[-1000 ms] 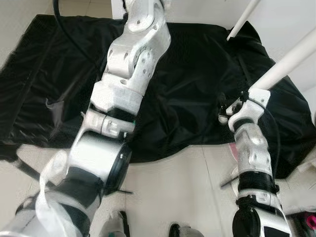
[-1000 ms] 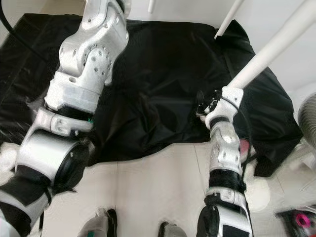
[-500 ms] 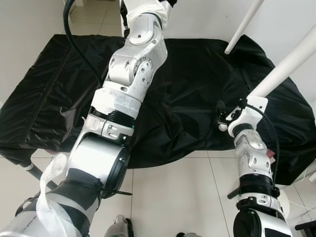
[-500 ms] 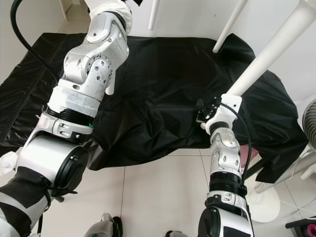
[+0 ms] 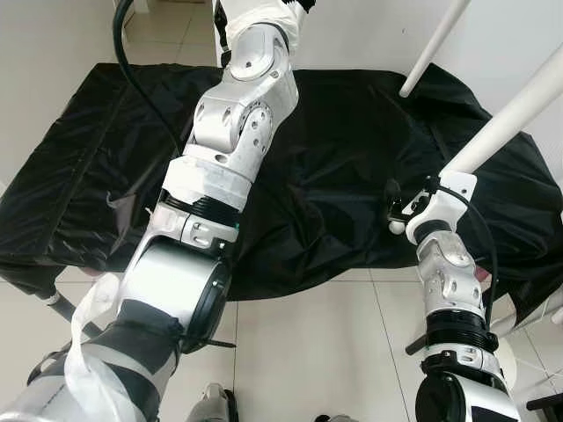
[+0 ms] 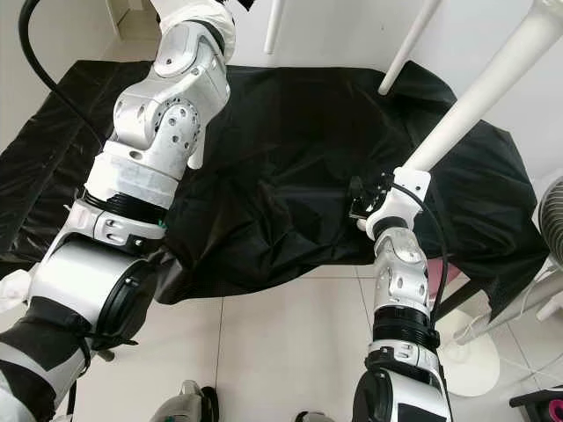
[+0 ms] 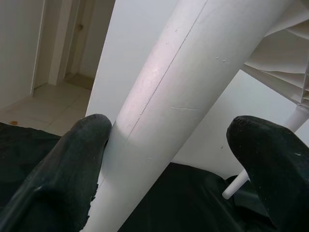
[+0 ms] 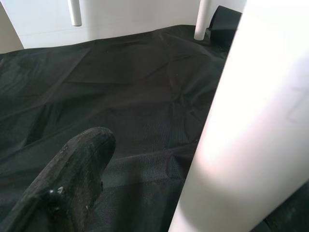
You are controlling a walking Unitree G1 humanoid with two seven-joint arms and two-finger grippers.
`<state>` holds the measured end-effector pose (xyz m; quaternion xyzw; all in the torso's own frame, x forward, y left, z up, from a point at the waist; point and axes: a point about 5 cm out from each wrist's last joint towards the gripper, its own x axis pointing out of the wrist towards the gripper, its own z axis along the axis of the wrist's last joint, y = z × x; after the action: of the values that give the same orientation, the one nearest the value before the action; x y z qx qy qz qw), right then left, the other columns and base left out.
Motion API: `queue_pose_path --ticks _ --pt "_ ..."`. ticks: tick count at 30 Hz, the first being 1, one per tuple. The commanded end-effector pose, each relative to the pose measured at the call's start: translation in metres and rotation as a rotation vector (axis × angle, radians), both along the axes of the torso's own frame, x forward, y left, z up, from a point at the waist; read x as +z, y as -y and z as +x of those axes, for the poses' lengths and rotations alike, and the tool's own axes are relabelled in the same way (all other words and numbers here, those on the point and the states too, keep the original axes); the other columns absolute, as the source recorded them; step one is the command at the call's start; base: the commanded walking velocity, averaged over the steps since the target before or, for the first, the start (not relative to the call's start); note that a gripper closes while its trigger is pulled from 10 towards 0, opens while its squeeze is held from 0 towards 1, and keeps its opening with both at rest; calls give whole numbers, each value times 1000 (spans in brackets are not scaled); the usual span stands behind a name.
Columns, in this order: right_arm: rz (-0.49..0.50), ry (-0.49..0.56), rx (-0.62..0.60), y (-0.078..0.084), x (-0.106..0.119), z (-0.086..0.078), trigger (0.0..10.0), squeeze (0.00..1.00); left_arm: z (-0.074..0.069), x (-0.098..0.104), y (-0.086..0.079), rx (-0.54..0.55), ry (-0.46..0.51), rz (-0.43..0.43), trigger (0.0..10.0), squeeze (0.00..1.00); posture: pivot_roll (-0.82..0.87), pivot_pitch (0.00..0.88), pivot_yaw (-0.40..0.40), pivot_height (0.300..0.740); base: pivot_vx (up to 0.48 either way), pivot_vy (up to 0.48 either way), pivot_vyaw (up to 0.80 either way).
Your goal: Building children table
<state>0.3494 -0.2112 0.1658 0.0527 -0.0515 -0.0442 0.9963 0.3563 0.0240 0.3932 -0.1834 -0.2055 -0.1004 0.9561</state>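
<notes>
Two white legs slant up toward the frame's upper right above the black cloth (image 5: pixel 352 158). Right end effector (image 5: pixel 406 209) sits at the lower end of the nearer leg (image 5: pixel 510 119), fingers open. Left end effector (image 7: pixel 178 159) straddles another leg (image 7: pixel 183 111), fingers spread, one finger (image 7: pixel 72 164) touching.

1. The two eye views look steeply down from the head, facing forward over both silver arms onto a black sheet (image 5: pixel 352 176) spread on a table above the tiled floor (image 5: pixel 308 352).
2. They share almost the whole scene; the right eye view sits slightly further right, taking in more of the floor on the right.
3. The left wrist view looks along its fingers (image 7: pixel 63 164), very near a white table leg (image 7: pixel 164 121), facing a wall beyond.
4. The right wrist view looks down across the sheet toward the far wall, very near another white leg (image 8: pixel 251 130).
5. Both wrist views share the black sheet.
</notes>
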Motion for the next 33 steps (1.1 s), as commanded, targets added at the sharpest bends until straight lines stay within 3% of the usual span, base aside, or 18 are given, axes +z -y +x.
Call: queue_pose_path --ticks 1,27,28,29,30,31,33 --pt "-9 17 106 -26 4 5 10000 0 -28 14 46 -468 220 194 10000 0 59 150 -32 740 0 0 0" --pt "-9 17 106 -26 4 5 10000 0 -28 14 46 -468 220 194 10000 0 59 150 -32 740 0 0 0" --pt "-13 17 117 -26 4 5 10000 0 -26 9 46 -461 209 206 10000 0 57 0 0 740 0 0 0" --pt "-34 29 149 -26 11 8 10000 0 -19 -11 35 -411 197 322 10000 0 59 0 0 740 0 0 0" --pt "-34 29 149 -26 11 8 10000 0 -19 -11 35 -411 197 322 10000 0 59 0 0 740 0 0 0" --pt "-49 37 170 -25 15 10 10000 0 -16 -26 27 -380 185 409 10000 0 58 0 0 740 0 0 0" --pt "-49 37 170 -25 15 10 10000 0 -16 -26 27 -380 185 409 10000 0 58 0 0 740 0 0 0"
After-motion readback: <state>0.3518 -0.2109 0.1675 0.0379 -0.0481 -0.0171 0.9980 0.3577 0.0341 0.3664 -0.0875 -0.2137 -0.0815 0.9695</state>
